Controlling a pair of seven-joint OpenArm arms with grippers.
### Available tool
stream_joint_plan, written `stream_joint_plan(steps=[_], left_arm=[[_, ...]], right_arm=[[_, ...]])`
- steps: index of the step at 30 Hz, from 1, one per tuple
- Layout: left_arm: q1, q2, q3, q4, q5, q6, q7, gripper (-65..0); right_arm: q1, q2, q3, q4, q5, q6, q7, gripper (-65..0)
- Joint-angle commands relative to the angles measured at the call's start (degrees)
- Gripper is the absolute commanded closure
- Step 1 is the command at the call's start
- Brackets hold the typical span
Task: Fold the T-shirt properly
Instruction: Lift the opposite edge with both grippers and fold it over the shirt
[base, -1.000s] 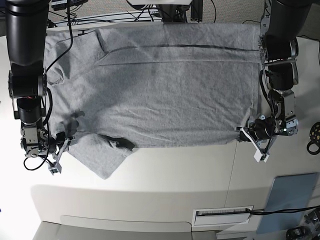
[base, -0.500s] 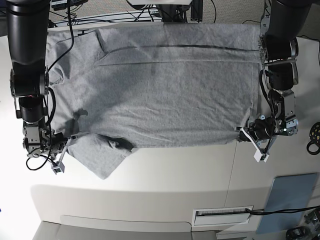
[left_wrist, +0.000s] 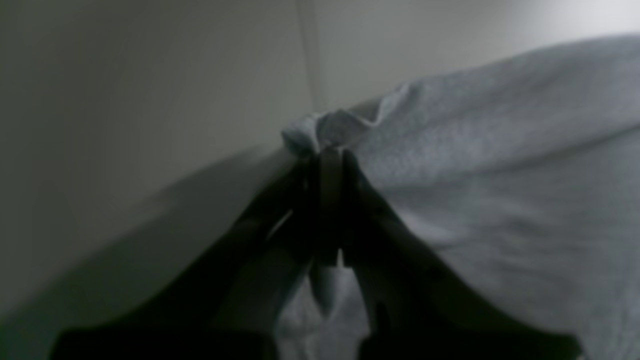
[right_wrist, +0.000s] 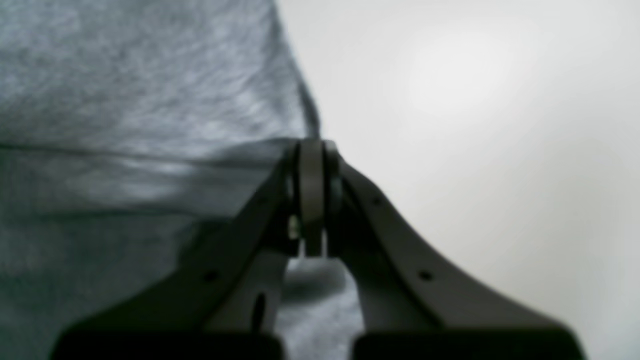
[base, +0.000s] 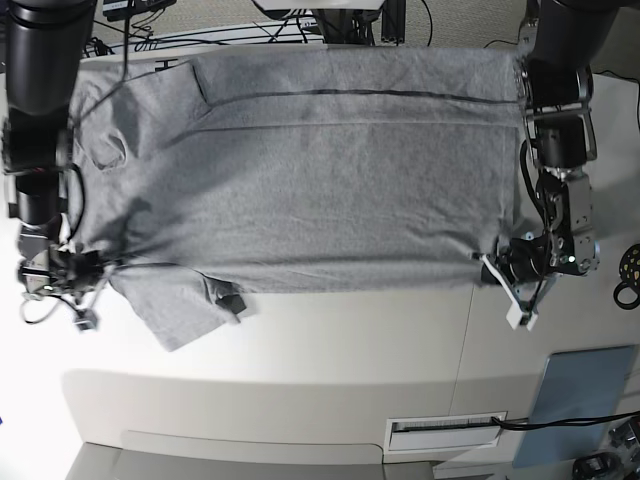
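My right claw (base: 88, 262) has snapped shut on the T-shirt (base: 320, 170) and dragged it outward; left claw (base: 487, 268) pinches the hem corner. Soft, limp cloth; grip edges.

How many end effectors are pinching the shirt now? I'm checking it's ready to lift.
2: the left end effector clamps the heather-grey cotton T-shirt at one near corner, the right end effector at the opposite edge.

Two matte-black cylindrical robot arms (base: 40, 60) trail thin black cables (base: 45, 310); white-tipped dark fingers (right_wrist: 395, 260) carry small screw holes.
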Motion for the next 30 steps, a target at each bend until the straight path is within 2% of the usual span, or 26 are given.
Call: stream_joint_plan(steps=[1,5,9,14,17,22,23,26,28,30], left_arm=[[-0.02,-0.92,-0.24,3.5,-0.66,0.39,-0.37,0.0],[4.79,-0.9,-0.26,10.78,-1.68,1.4,0.81,0.0],[8.66,-1.05,-0.37,13.75,-3.78,1.44,0.94,0.0],[13.03,-1.36,-3.15,17.42,-8.02,1.18,0.9,0.0],[14.78,-1.36,-5.11,18.67,-8.72,-0.39,0.94,0.0],[15.78,-1.33,-5.09,18.64,-8.66,-0.35,0.96,0.0],[15.78,-1.33,-5.09,18.64,-8.68,-0.35,0.96,0.0],[15.72,-1.36,-5.09,18.64,-8.68,-0.35,0.96,0.0],[15.72,-1.36,-5.09,18.64,-8.66,-0.35,1.14,0.0],[15.72,-1.36,-5.09,18.64,-8.63,-0.35,1.38,0.0]], right_arm=[[2.34,1.88,0.26,1.68,2.08,0.7,0.55,0.0],[0.57,5.44,0.26,6.08,7.72,1.99,-0.98,0.0],[-5.42,9.68,0.26,17.27,13.18,1.75,-3.48,0.0],[-16.83,14.49,3.06,35.87,14.32,-6.03,-5.35,0.0],[-21.33,14.78,8.04,41.92,11.56,-8.92,-4.55,0.0],[-21.24,14.62,9.14,41.88,10.91,-8.04,-1.97,0.0],[-21.27,14.62,9.14,41.88,10.93,-6.88,-1.16,-1.3],[-21.07,14.62,9.14,41.86,10.91,-4.07,1.49,-14.8],[-20.44,14.6,9.03,41.4,10.93,-4.04,3.48,-23.5],[-19.12,14.34,8.87,39.65,10.99,-4.09,4.07,-27.1]])
